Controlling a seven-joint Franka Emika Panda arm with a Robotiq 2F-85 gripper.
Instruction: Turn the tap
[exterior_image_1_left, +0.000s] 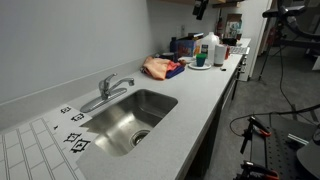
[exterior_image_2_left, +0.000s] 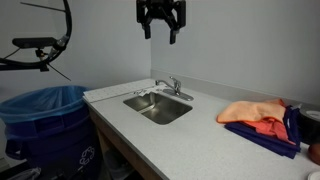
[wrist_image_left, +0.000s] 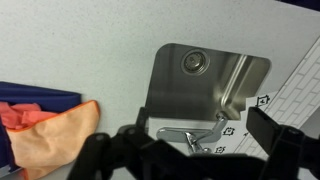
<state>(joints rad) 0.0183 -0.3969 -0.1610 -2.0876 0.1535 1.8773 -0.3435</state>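
Note:
The tap (exterior_image_1_left: 108, 90) is a small chrome faucet with a curved spout and a single lever. It stands on the back rim of the steel sink (exterior_image_1_left: 120, 125) and shows in both exterior views (exterior_image_2_left: 170, 87). In the wrist view the tap (wrist_image_left: 196, 133) lies below the sink bowl (wrist_image_left: 180, 95). My gripper (exterior_image_2_left: 160, 33) hangs high above the sink, well clear of the tap. It is open and empty. In the wrist view its two dark fingers (wrist_image_left: 185, 160) frame the tap from far above.
An orange cloth on a blue cloth (exterior_image_2_left: 258, 115) lies on the counter beside the sink, as seen in both exterior views (exterior_image_1_left: 160, 67). Bottles and containers (exterior_image_1_left: 205, 50) crowd the far counter end. A blue bin (exterior_image_2_left: 45, 120) stands by the counter. A flat printed sheet (exterior_image_1_left: 30, 150) flanks the sink.

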